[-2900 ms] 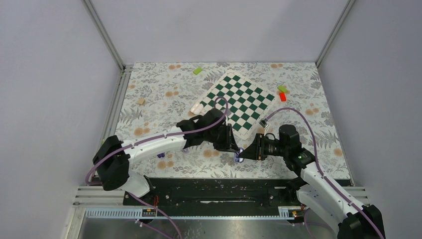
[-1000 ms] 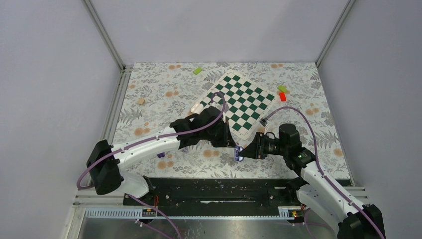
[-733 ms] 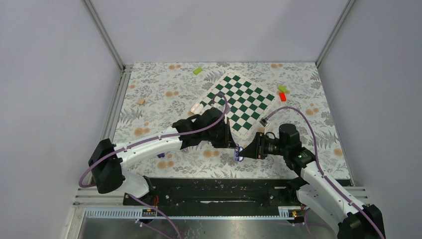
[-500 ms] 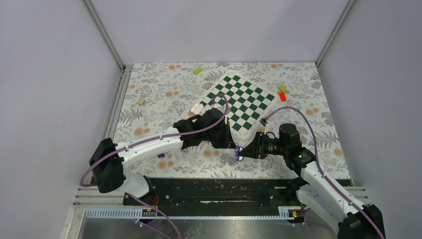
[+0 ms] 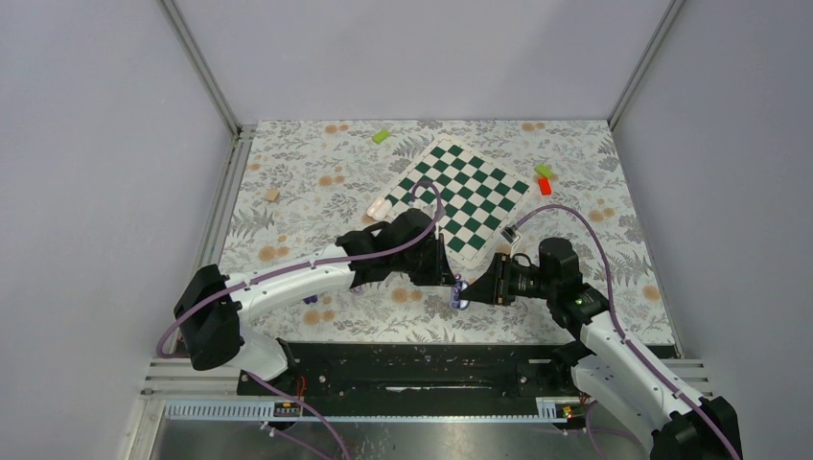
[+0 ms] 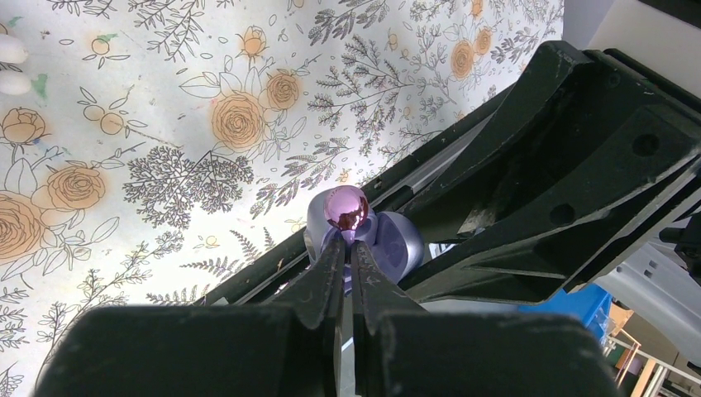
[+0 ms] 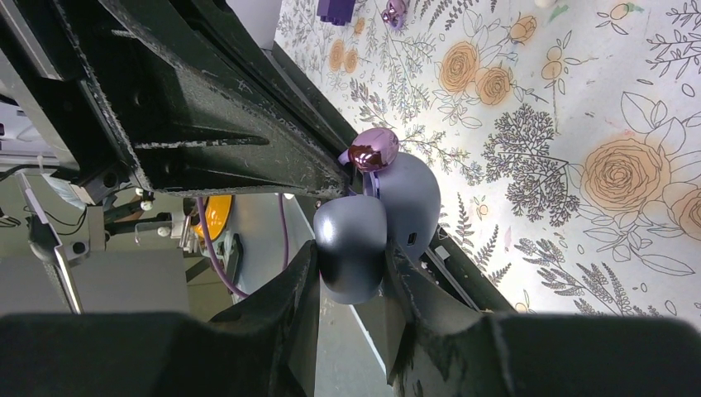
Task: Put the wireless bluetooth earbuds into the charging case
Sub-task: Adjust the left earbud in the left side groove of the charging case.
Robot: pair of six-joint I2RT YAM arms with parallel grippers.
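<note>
Two glossy purple earbuds: one earbud [image 6: 345, 207] at the case, the other earbud [image 7: 395, 10] lying on the cloth. One grey charging case [image 7: 409, 207], open. One chessboard [image 5: 467, 192]. One floral cloth [image 5: 316, 172]. Three bright blocks: a far green block [image 5: 382, 136], a right green block [image 5: 544, 171] and one red block [image 5: 545, 186]. One tan cube [image 5: 273, 195]. Two white oblong pieces side by side. One dark purple block [image 7: 335, 8]. The two white pieces [image 6: 7, 51] sit at the very edge of the left wrist view, too cropped to identify.
</note>
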